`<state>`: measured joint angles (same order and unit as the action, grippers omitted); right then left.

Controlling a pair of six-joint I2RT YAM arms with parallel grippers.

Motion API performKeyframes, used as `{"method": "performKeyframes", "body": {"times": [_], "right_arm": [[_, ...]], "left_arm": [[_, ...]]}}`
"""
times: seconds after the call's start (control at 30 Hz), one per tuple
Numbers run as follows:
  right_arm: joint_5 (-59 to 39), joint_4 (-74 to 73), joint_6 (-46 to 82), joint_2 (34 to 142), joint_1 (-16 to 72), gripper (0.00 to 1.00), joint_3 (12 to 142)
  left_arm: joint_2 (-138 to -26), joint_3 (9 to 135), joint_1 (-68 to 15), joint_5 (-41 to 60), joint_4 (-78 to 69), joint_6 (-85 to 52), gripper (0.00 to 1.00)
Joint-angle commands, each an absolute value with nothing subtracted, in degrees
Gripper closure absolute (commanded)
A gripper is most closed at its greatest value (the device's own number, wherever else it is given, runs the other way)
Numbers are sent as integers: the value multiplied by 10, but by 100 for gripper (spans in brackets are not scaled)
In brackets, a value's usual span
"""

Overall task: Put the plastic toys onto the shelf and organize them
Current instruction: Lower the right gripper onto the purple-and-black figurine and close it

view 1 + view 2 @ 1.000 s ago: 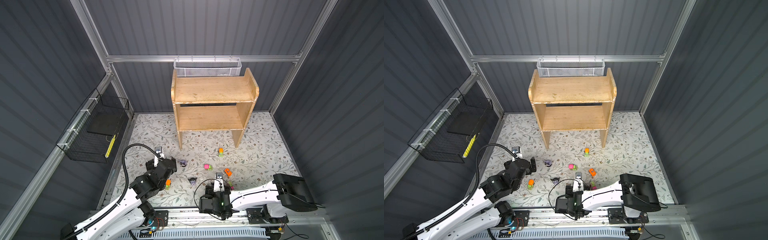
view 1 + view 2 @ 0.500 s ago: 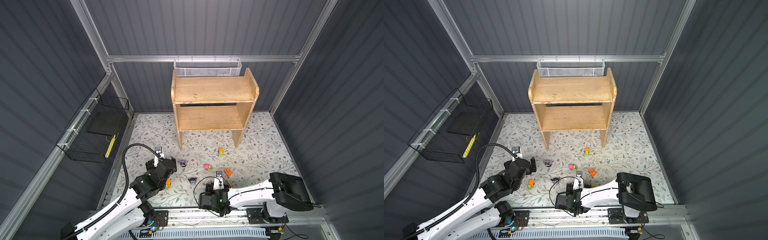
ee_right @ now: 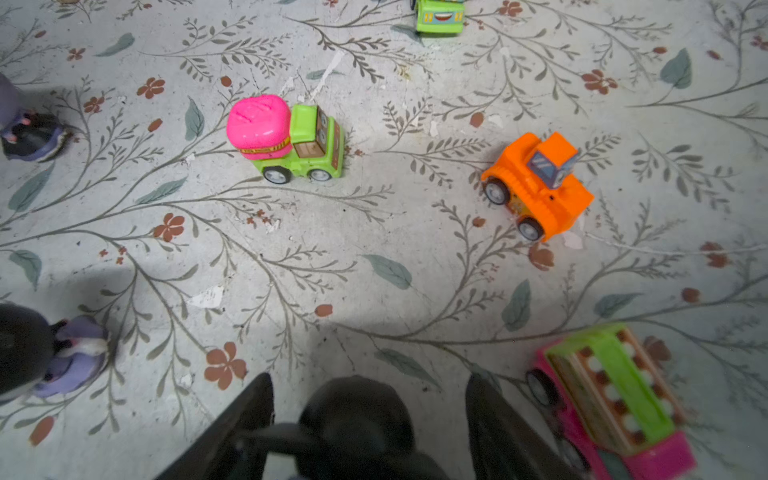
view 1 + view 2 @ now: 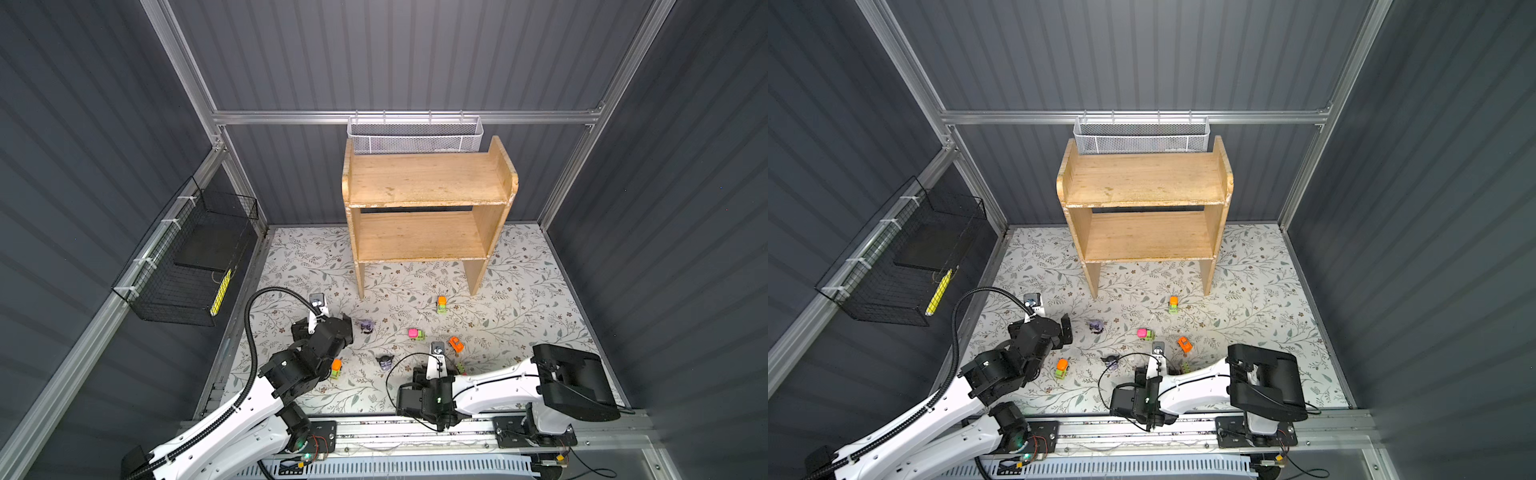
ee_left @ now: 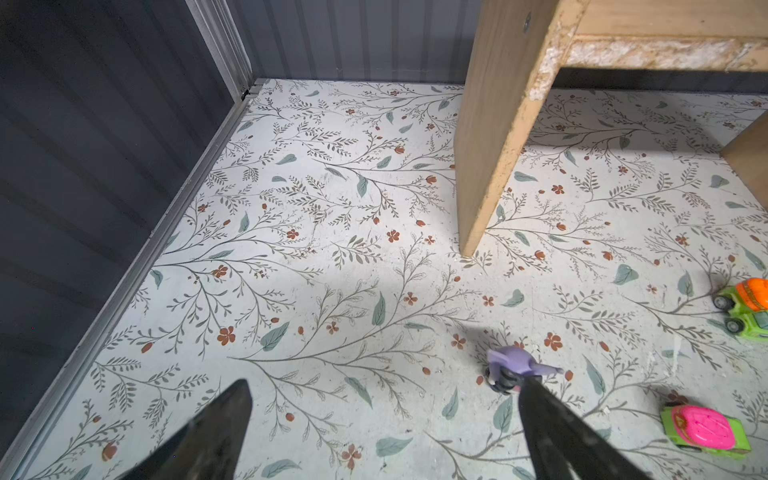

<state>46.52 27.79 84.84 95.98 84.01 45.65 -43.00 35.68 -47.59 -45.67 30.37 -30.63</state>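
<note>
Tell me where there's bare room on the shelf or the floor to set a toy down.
The wooden shelf is bare on both its top board and lower board. The floral mat is free between the shelf legs and along its right side. Crowded: the near middle, around the pink-and-green car, orange car and lilac figurine.

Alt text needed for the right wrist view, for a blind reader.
The right gripper holds its fingers open around a black rounded toy on the floral mat, with a gap on each side. Beyond lie a green truck with a pink drum and an orange car. A pink truck with a green lattice top sits beside one finger.
</note>
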Motion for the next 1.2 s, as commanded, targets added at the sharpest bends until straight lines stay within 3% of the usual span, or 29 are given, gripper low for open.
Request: {"method": "performKeyframes", "body": {"times": [0.0,1.17], "right_arm": [[471,284,849,970,836,30,458],[457,275,809,991,824,57,479]], "left_arm": [[-425,356,-476,-467,300,-300,0],[-417,350,-477,-472,303,-302,0]]}}
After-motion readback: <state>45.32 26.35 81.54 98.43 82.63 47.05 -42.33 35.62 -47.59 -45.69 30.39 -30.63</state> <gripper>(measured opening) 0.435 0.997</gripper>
